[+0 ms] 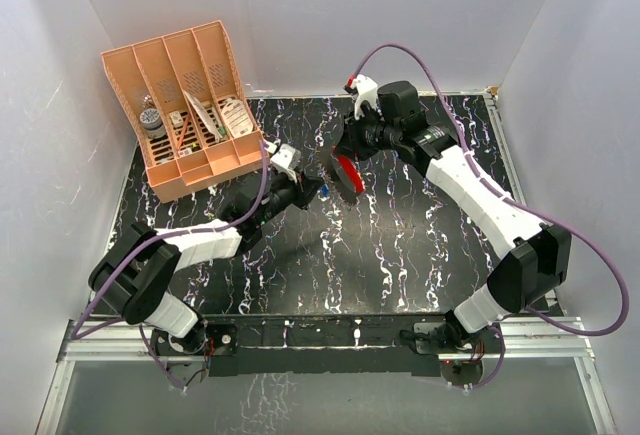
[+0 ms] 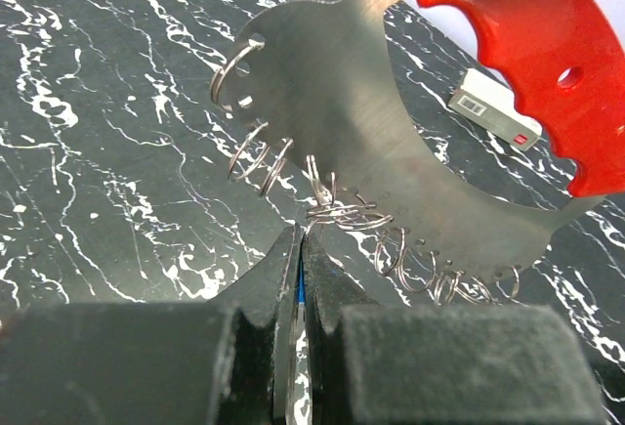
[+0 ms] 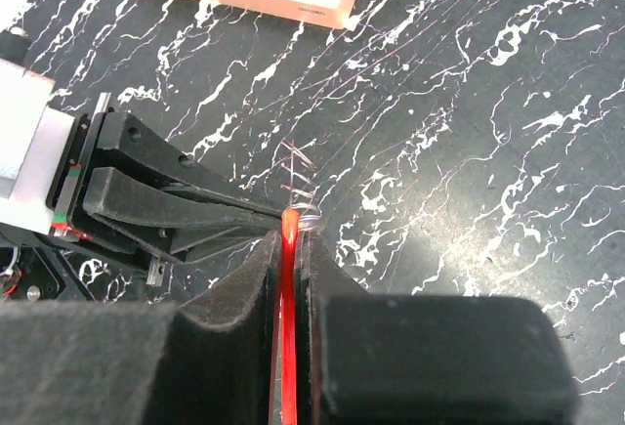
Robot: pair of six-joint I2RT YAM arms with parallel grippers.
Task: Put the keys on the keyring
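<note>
Table (image 1: pixel 400 255): black, marbled. Orange organizer (image 1: pixel 185 105) stands at upper left of the top view, out of play.

- **Arms:** both meet at upper centre of the top view.
- **Right arm:** reaches in from lower right, wrist bent down. Right fingers (image 3: pixel 249 288) are clamped on the red edge of the keyring (image 1: pixel 347 175), holding it on edge, apparently off the table.
- **Left arm:** comes in low from lower left, forearm stretched toward centre. Left fingers (image 2: pixel 332 283) are pressed together on the key (image 2: pixel 301 286); only a blue sliver shows between them.
- **Key to keyring:** the key lies just left of the keyring, long axis along the left fingers. In the left wrist view it aims up-frame at the wire rings (image 2: pixel 342 215) on the pale plate's lower edge. The tip is at the rings; whether it is threaded, cannot tell.
</note>
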